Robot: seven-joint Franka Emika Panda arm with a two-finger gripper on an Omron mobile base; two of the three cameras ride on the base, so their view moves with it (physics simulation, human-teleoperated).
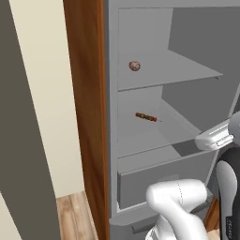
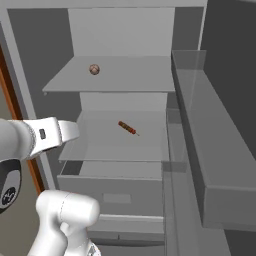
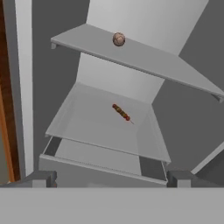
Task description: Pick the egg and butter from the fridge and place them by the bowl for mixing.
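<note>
The pincer, fingers spread wide apart and empty, sits at the frame's bottom before the open plain grey fridge. The small brownish mottled egg rests on the upper grey shelf near the top centre. A reddish-brown skewer lies mid-frame on the shelf below.

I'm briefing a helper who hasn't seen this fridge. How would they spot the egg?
In the open grey fridge, find the upper shelf. The egg sits there alone: a small brownish mottled ball, unlike the thin reddish skewer one shelf below.
</note>
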